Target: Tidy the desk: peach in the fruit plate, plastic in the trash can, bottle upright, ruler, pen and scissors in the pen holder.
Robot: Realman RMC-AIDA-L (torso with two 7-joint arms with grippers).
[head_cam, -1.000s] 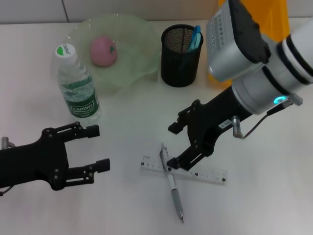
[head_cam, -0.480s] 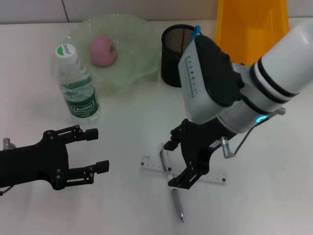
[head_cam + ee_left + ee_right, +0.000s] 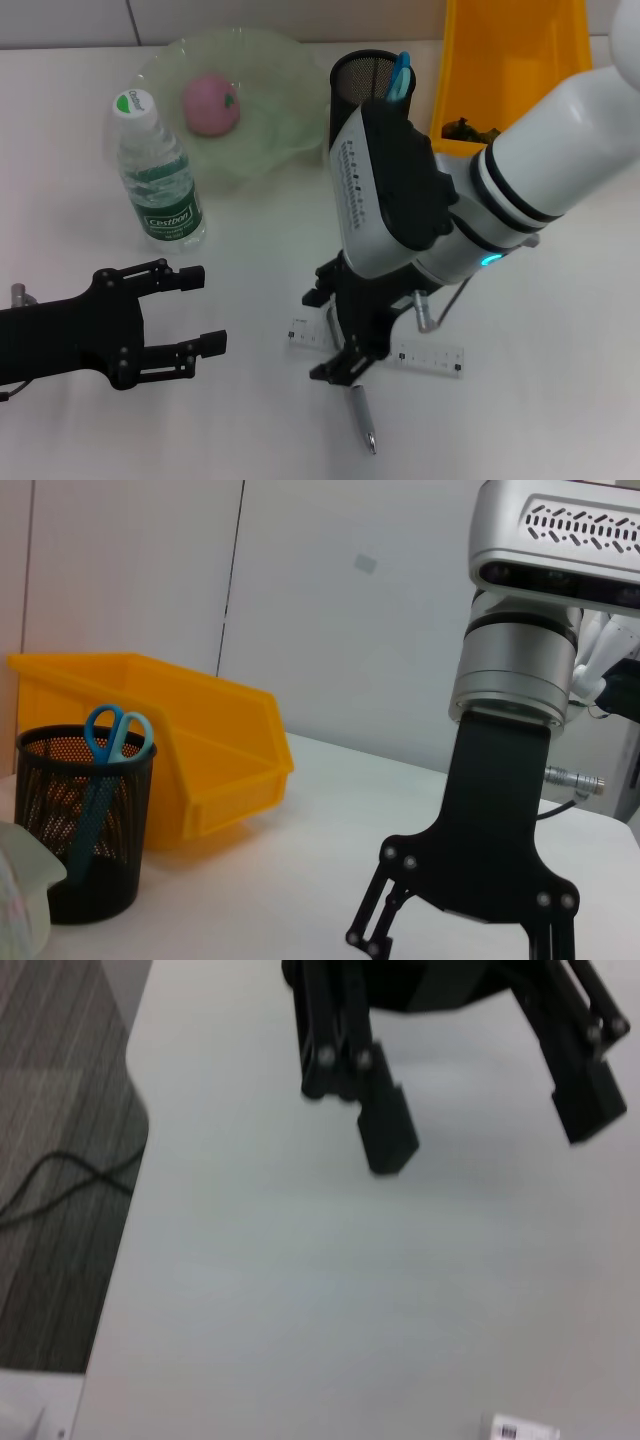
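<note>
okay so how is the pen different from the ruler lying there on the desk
The pen is slim, rounded and silvery with a dark tip; the ruler is flat, pale and marked with printed graduations. The pen runs toward the robot, while the ruler lies crosswise to it. The right gripper, jaws open, hides the pen's upper part and the ruler's middle. Both lie on the white desk, crossing each other, neither yet in the pen holder.

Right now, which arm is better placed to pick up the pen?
The right. Its pincer hangs open directly over the pen where it crosses the ruler. The left pincer is open too, but sits off to the side over bare desk.
</note>
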